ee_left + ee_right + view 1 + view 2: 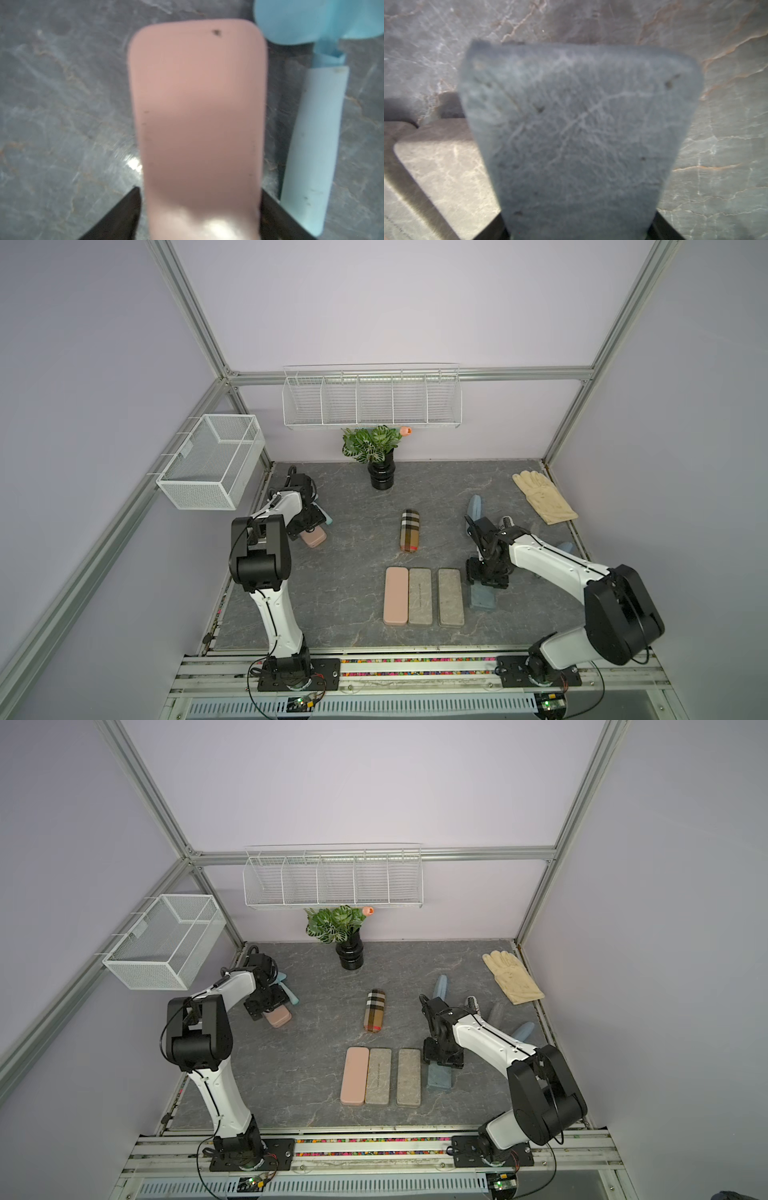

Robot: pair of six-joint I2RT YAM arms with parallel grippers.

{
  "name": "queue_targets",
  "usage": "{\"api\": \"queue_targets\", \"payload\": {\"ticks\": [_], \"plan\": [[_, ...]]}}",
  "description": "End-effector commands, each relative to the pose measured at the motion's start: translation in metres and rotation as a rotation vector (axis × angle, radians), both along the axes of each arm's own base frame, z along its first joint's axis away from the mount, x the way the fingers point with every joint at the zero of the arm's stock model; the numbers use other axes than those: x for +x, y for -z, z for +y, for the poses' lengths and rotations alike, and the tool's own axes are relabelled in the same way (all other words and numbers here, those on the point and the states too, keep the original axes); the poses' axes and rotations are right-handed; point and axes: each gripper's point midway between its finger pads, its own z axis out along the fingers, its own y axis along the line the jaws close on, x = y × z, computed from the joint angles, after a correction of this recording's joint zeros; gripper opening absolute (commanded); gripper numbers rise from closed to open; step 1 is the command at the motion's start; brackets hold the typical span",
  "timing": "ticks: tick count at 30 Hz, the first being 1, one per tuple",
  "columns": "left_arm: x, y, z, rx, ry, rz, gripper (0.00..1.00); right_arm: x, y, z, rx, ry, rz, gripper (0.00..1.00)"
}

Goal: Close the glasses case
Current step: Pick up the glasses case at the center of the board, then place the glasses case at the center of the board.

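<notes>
Two cases under the arms.

- The pink case point(197, 104) lies flat at the far left of the table point(353, 506), with a pale blue thing point(311, 135) just beside it.
- The left jaws straddle its narrow width near one end. The fingers point(124, 212) sit right at both long edges. I cannot tell whether they squeeze or only flank.
- The right jaws pinch the blue-grey case point(581, 124) across its width, at the end farther from that arm's base. It lies near the row of three shut cases point(419, 596).
- The wrist views show only lid tops, with no seam or hinge, so I cannot say whether either case is latched.

My read: these are hard, light shells with a smooth skin, likely to skate on the table if pushed from one side. The best hold is across the short width. Then I would press gently on the lid near its free edge, since glasses may be inside.
</notes>
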Motion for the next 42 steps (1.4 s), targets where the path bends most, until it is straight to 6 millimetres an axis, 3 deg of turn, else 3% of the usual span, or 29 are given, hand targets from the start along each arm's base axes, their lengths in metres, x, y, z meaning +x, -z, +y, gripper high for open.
{"api": "queue_targets", "payload": {"ticks": [1, 5, 10, 15, 21, 27, 33, 42], "plan": [[0.002, 0.006, -0.001, -0.021, 0.01, 0.007, 0.64, 0.0, -0.005, 0.006, 0.013, 0.002, 0.003, 0.59], [-0.016, 0.007, -0.009, -0.066, 0.002, 0.008, 0.57, -0.005, -0.005, 0.008, 0.018, 0.006, 0.001, 0.59], [-0.063, -0.008, -0.024, -0.085, 0.022, 0.001, 0.57, -0.01, -0.005, 0.01, 0.035, 0.013, -0.009, 0.59], [-0.119, -0.026, -0.068, -0.114, 0.118, -0.014, 0.57, -0.026, 0.002, 0.002, 0.021, 0.021, 0.009, 0.59], [-0.172, -0.04, -0.115, -0.116, 0.244, -0.031, 0.57, -0.042, 0.011, -0.006, -0.004, 0.013, 0.021, 0.6], [-0.216, -0.034, -0.154, -0.162, 0.371, -0.026, 0.57, -0.053, 0.025, -0.002, -0.02, -0.006, 0.035, 0.6], [-0.241, -0.014, -0.18, -0.144, 0.461, 0.025, 0.57, -0.054, 0.031, 0.009, -0.027, -0.017, 0.028, 0.66], [-0.246, 0.002, -0.203, -0.141, 0.524, 0.046, 0.57, -0.048, 0.032, 0.012, -0.031, -0.006, 0.002, 0.71]]}}
